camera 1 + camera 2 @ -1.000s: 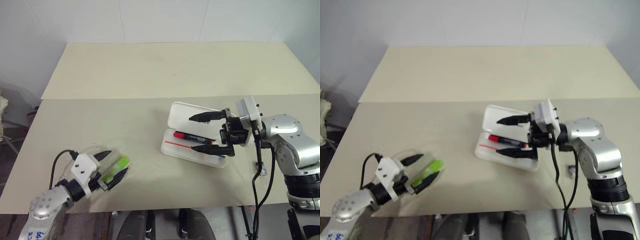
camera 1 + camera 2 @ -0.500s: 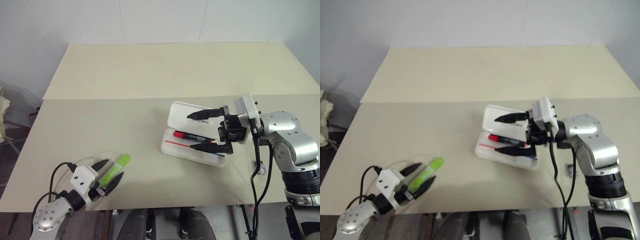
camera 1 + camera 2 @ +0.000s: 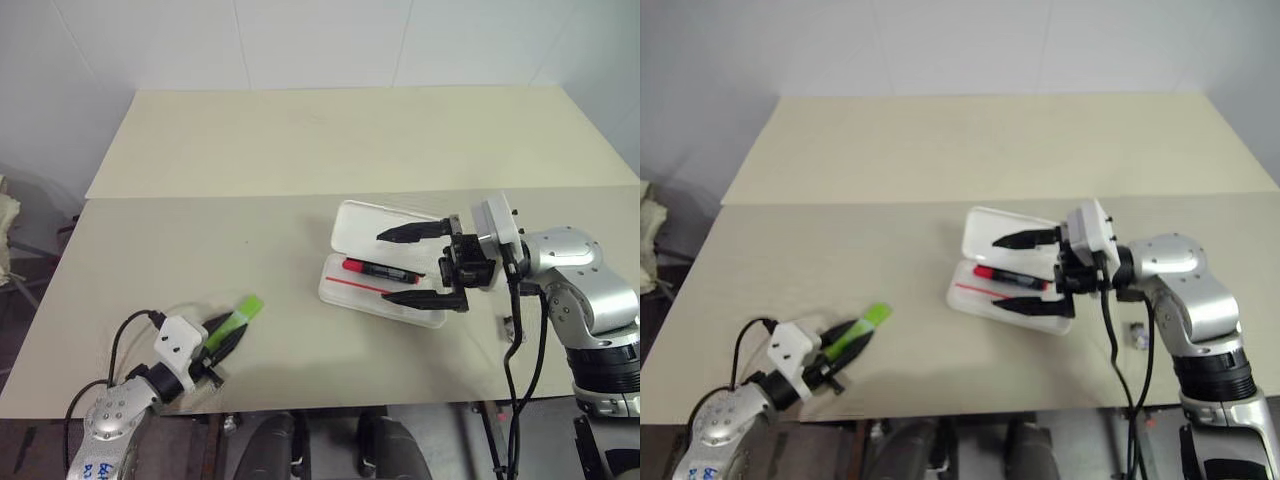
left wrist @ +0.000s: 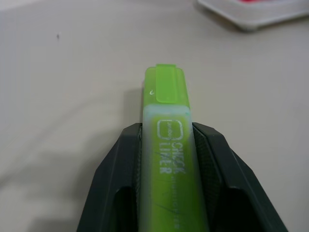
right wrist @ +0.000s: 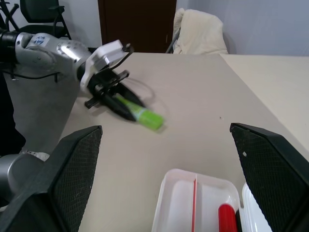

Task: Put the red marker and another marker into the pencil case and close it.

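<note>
The lime-green highlighter (image 4: 166, 140), the other marker, lies on the table near the front left edge. My left gripper (image 3: 228, 335) is shut on its barrel, one black finger (image 4: 123, 159) pressed against each side, and the green cap (image 3: 247, 307) sticks out past the tips. The white pencil case (image 3: 365, 296) lies open right of centre with its lid (image 3: 365, 224) tipped back. The red marker (image 3: 378, 269) rests inside the base. My right gripper (image 3: 412, 265) hovers level over the case's right end, open, one finger above the lid and one above the base's front rim.
A second pale tabletop (image 3: 340, 135) adjoins the far side along a seam. A small dark object (image 3: 512, 327) lies by my right arm's cable. The left gripper sits close to the table's front edge. A chair draped with cloth (image 5: 200, 31) stands beyond the table's left end.
My left gripper's fingers have closed from wide open onto the highlighter and slid further along its barrel. The right gripper has stayed open over the case.
</note>
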You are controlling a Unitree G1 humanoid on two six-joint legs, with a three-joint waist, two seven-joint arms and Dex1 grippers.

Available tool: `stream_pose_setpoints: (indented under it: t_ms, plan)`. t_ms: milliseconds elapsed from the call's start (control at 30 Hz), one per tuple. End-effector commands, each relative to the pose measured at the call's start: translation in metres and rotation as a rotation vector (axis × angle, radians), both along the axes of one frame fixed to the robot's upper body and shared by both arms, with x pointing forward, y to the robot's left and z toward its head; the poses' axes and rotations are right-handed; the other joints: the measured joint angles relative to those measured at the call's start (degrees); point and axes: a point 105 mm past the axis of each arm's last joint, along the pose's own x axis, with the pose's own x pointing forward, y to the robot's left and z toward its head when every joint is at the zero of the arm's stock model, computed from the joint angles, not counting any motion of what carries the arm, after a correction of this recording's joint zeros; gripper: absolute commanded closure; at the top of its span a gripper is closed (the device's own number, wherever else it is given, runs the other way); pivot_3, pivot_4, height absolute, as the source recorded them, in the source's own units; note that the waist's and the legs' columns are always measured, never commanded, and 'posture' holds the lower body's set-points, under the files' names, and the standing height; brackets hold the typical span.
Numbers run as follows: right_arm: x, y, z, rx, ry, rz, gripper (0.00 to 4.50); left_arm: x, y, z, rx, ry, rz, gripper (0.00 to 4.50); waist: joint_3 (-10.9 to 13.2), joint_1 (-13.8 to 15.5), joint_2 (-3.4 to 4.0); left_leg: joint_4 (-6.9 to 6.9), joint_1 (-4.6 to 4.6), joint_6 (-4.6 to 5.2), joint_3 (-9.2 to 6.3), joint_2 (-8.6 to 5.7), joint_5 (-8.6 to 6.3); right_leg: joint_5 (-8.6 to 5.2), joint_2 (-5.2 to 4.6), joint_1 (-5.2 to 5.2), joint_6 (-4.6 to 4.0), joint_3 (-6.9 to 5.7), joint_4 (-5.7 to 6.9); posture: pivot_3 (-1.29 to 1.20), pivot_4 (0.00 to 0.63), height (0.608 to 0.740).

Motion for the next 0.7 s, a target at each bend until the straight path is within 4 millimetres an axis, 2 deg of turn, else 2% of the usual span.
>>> stream_pose_setpoints:
  t_ms: [33, 67, 200, 400, 533, 700]
  plan:
    - [-0.003, 0.000, 0.008, 0.008, -0.054, 0.000, 0.00, 0.004, -0.005, 0.025, -0.046, -0.079, -0.024, 3.37, 0.0, 0.0, -0.01, 0.04, 0.01, -0.02, 0.13, 0.04, 0.02, -0.02, -0.01, -0.07, 0.01, -0.07, 0.08, 0.00, 0.150, 0.740]
    - [-0.003, 0.000, 0.008, 0.009, -0.054, -0.001, 0.00, 0.005, -0.005, 0.027, -0.052, -0.086, -0.027, 3.37, 0.0, 0.0, -0.01, 0.06, 0.01, 0.00, 0.23, 0.10, 0.05, -0.03, -0.02, -0.13, 0.00, -0.18, 0.11, 0.00, 0.150, 0.740]
    - [0.001, 0.003, 0.005, 0.015, -0.052, -0.019, 0.00, 0.006, -0.027, 0.067, -0.136, -0.170, -0.213, 3.37, 0.0, 0.0, -0.04, 0.08, -0.01, -0.13, 0.52, 0.18, 0.07, -0.03, -0.05, -0.22, -0.02, -0.55, 0.29, 0.00, 0.150, 0.740]
    - [0.001, 0.005, 0.002, 0.029, -0.055, -0.042, 0.00, 0.006, -0.046, 0.091, -0.183, -0.157, -0.370, 3.37, 0.0, -0.1, -0.08, 0.24, 0.02, 0.03, 0.91, 0.21, -0.08, 0.02, -0.13, -0.20, 0.07, -1.02, 0.28, 0.00, 0.150, 0.740]
    - [-0.004, 0.002, 0.001, 0.041, -0.058, -0.068, 0.00, 0.004, -0.059, 0.095, -0.142, -0.135, -0.453, 3.37, 0.0, 0.1, -0.11, 0.33, 0.03, -0.02, 0.94, 0.29, -0.06, 0.02, -0.11, -0.21, 0.07, -1.27, 0.28, 0.00, 0.150, 0.740]
    - [-0.012, -0.006, -0.001, 0.036, -0.056, -0.106, 0.00, 0.003, -0.072, 0.089, -0.026, -0.119, -0.557, 3.37, 0.0, 0.1, -0.11, 0.34, 0.12, -0.07, 0.99, 0.32, -0.04, 0.01, -0.10, -0.21, 0.06, -1.20, 0.25, 0.00, 0.150, 0.740]
